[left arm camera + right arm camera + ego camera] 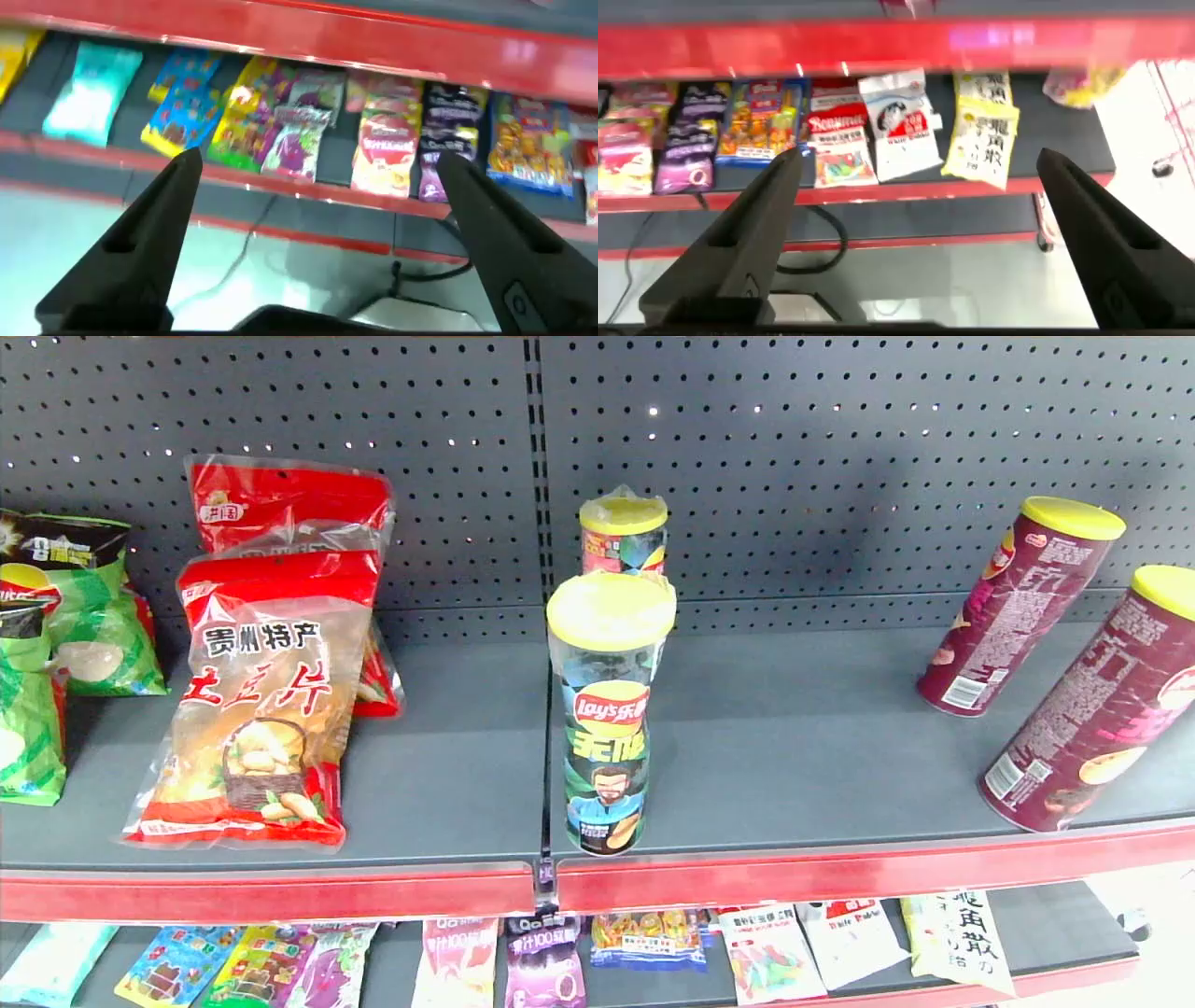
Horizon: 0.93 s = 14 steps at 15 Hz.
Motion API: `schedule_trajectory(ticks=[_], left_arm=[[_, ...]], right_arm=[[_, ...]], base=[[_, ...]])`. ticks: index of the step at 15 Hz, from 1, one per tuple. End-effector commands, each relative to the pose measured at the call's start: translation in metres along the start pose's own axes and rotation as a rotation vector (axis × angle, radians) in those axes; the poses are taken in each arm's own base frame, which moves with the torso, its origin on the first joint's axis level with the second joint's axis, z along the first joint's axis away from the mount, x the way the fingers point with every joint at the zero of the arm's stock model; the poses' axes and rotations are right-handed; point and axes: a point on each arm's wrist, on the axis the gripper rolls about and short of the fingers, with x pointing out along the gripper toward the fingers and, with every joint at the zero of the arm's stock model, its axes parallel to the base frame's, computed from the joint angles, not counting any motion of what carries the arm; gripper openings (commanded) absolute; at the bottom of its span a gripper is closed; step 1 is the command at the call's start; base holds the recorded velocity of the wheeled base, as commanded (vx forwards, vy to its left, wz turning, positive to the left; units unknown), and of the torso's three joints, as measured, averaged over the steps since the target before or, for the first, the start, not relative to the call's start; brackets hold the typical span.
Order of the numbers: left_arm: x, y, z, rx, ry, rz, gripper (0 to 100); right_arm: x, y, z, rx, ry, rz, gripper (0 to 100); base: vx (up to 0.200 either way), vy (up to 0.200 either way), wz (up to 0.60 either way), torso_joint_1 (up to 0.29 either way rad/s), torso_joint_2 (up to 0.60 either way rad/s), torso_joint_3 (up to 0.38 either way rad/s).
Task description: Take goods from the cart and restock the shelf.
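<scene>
The grey shelf [794,747] with a red front edge holds goods in the head view. A green chip can [607,709] with a yellow lid stands near the front at the middle, with a second can [623,534] behind it. Two maroon cans [1018,607] [1102,705] stand at the right. A potato chip bag [257,709] leans at the left, in front of a red bag [285,499]. My left gripper [318,173] is open and holds nothing, facing the lower shelf's snack packets [280,121]. My right gripper [920,168] is open too, holding nothing, before white and yellow packets [896,121].
Green bags [56,635] stand at the shelf's far left. The stretch of shelf between the green can and the maroon cans is bare. A lower shelf [1064,933] carries a row of small packets. A black cable [822,247] lies on the pale floor below.
</scene>
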Motion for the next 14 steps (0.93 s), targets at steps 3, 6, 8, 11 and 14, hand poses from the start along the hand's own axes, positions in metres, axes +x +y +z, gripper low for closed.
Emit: schedule_trajectory(ticks=[3,6,8,11,14], left_arm=[[-0.01,0.004,-0.045,0.075,-0.194,-0.156,100],[0.007,0.001,-0.045,0.104,-0.366,-0.231,100],[0.013,0.001,-0.047,0.101,-0.429,-0.22,100],[0.015,0.003,-0.05,0.03,-0.379,-0.131,100],[0.015,0.003,-0.051,0.049,-0.379,-0.131,100]], right_arm=[[0.001,0.002,-0.064,-0.005,-0.177,-0.007,100],[0.025,0.004,-0.07,-0.008,-0.378,0.026,100],[0.026,0.004,-0.073,0.018,-0.35,0.027,100],[0.026,0.004,-0.073,0.019,-0.35,0.039,100],[0.026,0.004,-0.073,0.023,-0.35,0.049,100]], base=[[0.0,0.0,0.0,0.0,0.0,0.0],[0.0,0.0,0.0,0.0,0.0,0.0],[0.0,0.0,0.0,0.0,0.0,0.0],[0.0,0.0,0.0,0.0,0.0,0.0],[0.0,0.0,0.0,0.0,0.0,0.0]])
